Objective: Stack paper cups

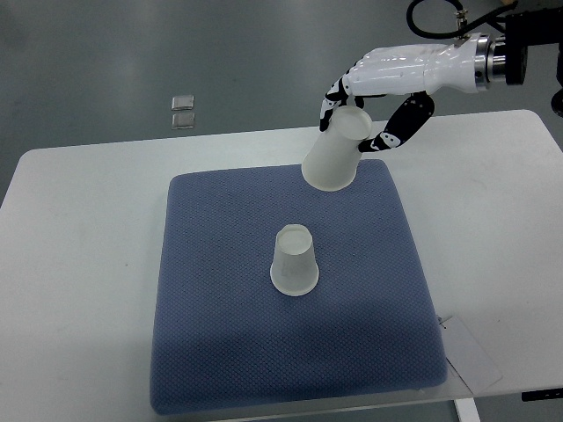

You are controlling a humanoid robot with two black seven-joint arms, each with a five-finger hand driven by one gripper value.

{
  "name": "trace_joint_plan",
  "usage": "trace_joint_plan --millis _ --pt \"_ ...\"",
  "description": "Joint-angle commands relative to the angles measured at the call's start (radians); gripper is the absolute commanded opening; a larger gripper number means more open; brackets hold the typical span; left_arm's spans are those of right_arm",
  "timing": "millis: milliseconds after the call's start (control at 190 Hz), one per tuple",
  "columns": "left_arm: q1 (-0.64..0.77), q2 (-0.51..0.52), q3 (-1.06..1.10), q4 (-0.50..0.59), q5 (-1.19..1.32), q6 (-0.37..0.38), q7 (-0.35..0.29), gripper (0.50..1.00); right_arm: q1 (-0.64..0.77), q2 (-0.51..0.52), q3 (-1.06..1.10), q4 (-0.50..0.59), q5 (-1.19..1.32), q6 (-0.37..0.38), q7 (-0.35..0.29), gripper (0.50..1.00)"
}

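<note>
The top view shows two white paper cups, both tapered cones with thin matte walls. One cup stands upside down near the middle of a blue mat, its narrow base up and its wide rim on the fabric. The other cup is held tilted above the mat's far right corner, wide mouth facing down toward the mat. The right hand, glossy white with black jointed fingers, is clamped around this cup's narrow end; its arm enters from the upper right.

The mat is square with rounded corners and a fine dotted weave. It lies on a smooth white worktop. Beyond the worktop is a grey floor with two small clear squares on it.

A white tag lies at the mat's near right corner. The held cup's base is visible between the fingers.
</note>
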Motion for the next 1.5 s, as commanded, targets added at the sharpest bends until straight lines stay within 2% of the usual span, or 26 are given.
trace_joint_plan --millis 0,242,474,732,1496 --pt "0.0 0.0 0.0 0.0 0.0 0.0 0.0 1.0 0.04 0.042 0.0 0.014 0.002 0.063 0.0 0.5" --pt "0.0 0.0 -0.001 0.0 0.0 0.0 0.0 1.0 0.043 0.132 -0.002 0.014 0.002 0.11 -0.012 0.5" --pt "0.0 0.0 0.0 0.0 0.0 0.0 0.0 1.0 0.038 0.165 -0.002 0.014 0.002 0.146 -0.014 0.5" --pt "0.0 0.0 0.0 0.0 0.0 0.0 0.0 1.0 0.01 0.203 -0.009 0.014 -0.004 0.146 -0.034 0.5" --pt "0.0 0.0 -0.001 0.0 0.0 0.0 0.0 1.0 -0.017 0.202 -0.018 -0.005 -0.025 0.144 -0.049 0.502"
